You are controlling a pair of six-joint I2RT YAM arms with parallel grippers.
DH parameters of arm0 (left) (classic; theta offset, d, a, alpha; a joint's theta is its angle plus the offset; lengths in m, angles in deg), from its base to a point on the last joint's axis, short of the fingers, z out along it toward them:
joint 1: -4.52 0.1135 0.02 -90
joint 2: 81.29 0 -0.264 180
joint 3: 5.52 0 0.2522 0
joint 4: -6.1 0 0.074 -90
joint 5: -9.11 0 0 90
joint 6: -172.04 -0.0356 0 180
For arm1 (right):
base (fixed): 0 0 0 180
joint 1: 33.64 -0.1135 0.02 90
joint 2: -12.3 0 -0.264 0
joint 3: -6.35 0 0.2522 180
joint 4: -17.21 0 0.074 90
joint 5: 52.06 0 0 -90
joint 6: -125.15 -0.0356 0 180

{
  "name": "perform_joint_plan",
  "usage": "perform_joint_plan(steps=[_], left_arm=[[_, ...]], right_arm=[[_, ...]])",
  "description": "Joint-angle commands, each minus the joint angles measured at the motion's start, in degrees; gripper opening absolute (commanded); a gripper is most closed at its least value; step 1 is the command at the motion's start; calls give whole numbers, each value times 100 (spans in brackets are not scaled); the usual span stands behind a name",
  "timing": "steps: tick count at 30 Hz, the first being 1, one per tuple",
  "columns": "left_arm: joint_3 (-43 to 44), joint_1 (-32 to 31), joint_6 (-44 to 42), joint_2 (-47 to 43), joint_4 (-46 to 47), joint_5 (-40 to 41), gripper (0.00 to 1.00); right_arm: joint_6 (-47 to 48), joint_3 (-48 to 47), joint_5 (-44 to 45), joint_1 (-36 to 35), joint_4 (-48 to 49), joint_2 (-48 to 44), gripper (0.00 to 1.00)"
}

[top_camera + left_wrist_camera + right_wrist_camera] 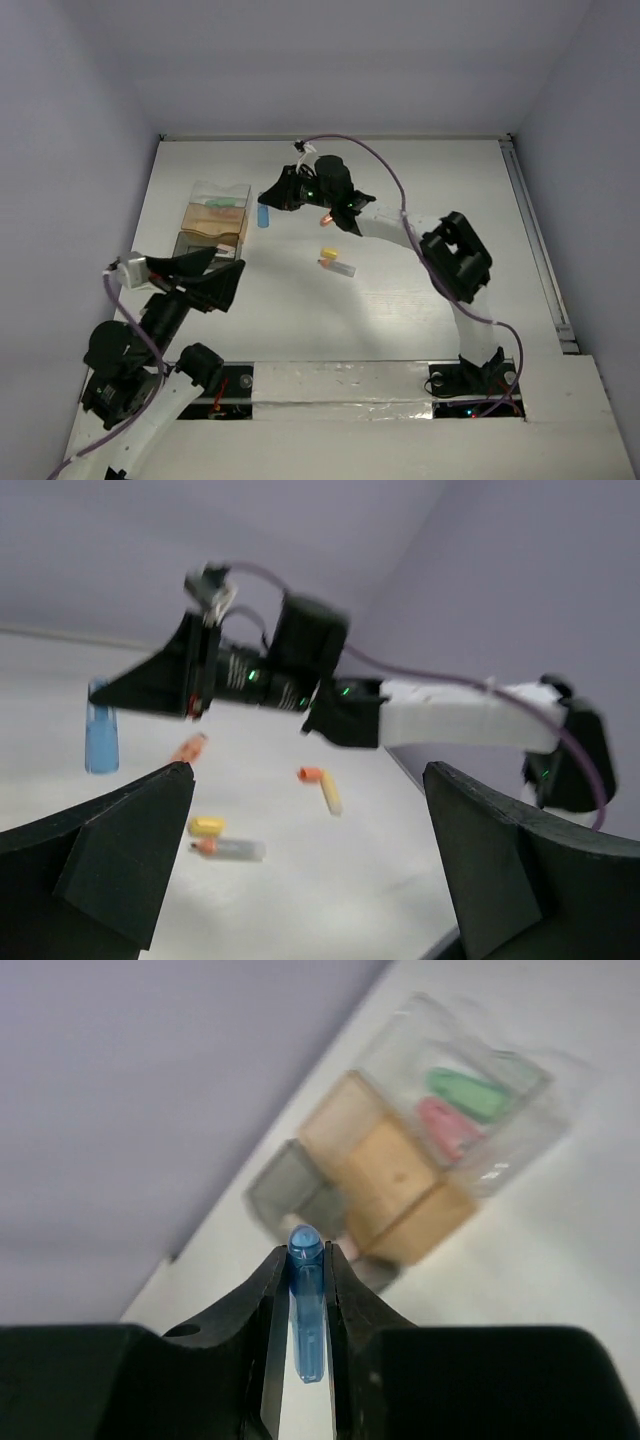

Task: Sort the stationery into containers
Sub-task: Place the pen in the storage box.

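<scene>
The right gripper [305, 1278] is pinching an upright blue piece [306, 1315] just beside the container [215, 225]; the left gripper [308, 780], gaping and empty, is hanging by its grey end, a yellow piece [327, 252] lying apart.

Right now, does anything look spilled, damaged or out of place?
Nothing stands out. The box stands upright with a green piece and a pink piece inside. The right hand holds a blue piece. A yellow piece, a clear piece and an orange piece lie loose on the table, simply not yet sorted.
</scene>
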State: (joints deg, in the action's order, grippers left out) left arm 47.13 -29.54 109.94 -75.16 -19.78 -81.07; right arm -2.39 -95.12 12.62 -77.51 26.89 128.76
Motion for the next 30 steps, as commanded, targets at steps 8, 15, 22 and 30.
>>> perform_joint_plan(steps=[8,15,22,30], left_arm=[[286,-21,-769,-349,-300,1451,99],[136,-21,-839,-437,-203,1416,99],[110,-21,-848,-384,-168,1311,99],[92,-21,-856,-420,-150,1293,99]], right_arm=[[695,-3646,879,20,-1489,2625,0],[845,-4853,968,20,-1835,3286,0],[573,-4579,994,20,-1412,3224,0],[441,-5443,1240,20,-1519,3972,0]])
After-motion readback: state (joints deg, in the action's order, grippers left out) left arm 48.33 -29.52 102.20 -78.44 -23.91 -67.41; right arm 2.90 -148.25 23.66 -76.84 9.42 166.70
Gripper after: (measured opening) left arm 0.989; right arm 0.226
